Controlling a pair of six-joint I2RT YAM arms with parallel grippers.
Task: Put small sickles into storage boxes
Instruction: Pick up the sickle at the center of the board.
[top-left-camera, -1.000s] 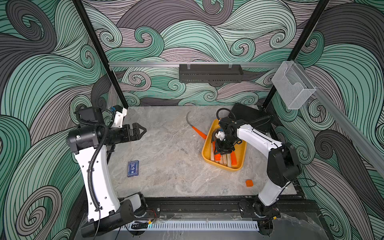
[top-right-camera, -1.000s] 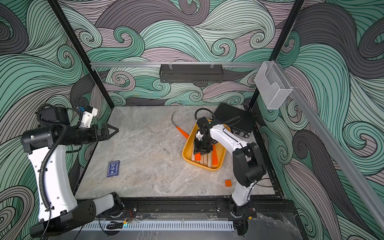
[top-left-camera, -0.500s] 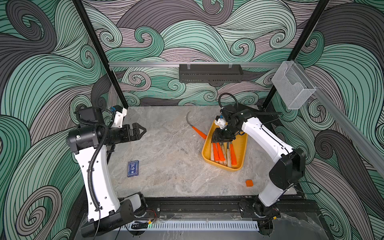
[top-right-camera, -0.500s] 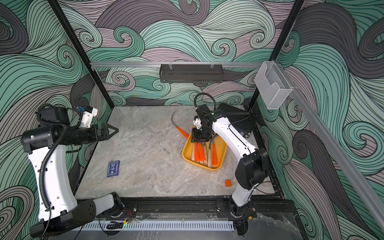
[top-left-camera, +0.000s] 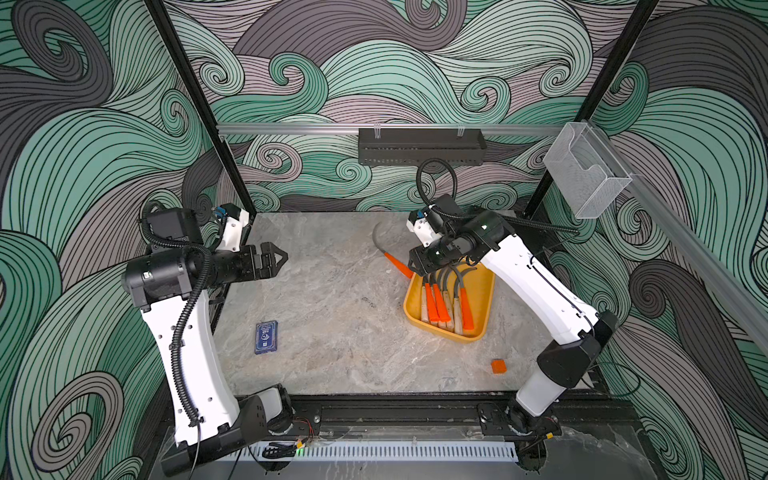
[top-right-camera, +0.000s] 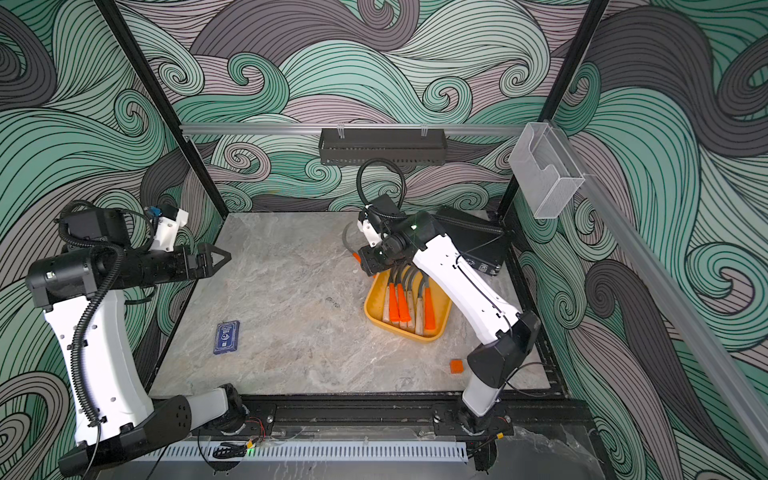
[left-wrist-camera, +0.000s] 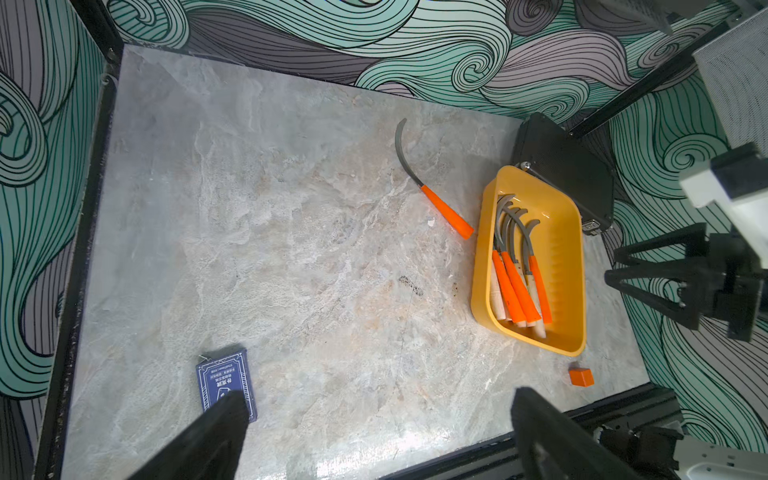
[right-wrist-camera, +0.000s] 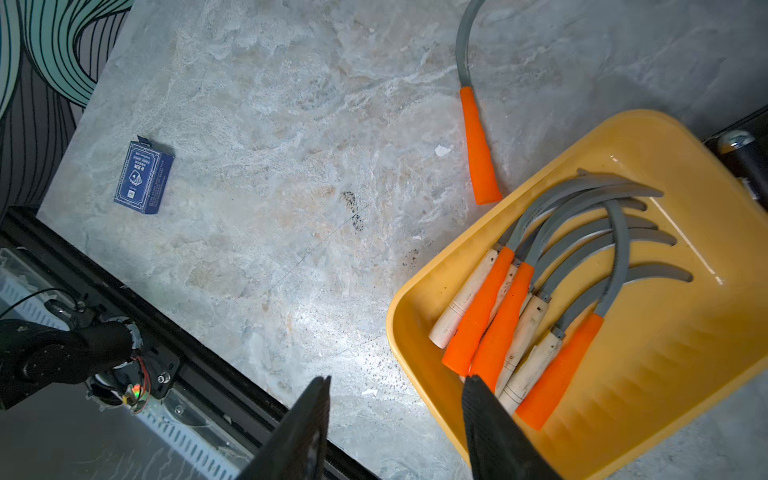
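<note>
Marbled surface (top-left-camera: 332, 316): one sickle (top-left-camera: 395, 262) lies just left of the tray (top-left-camera: 484, 299), handle toward it, blade pointing far. Right pincer (right-wrist-camera: 397, 380), nearer, hovers parted and empty; left pincer (top-left-camera: 279, 261) gapes, well apart.

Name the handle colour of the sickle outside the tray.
Orange; the sickle shows best in the right wrist view.
</note>
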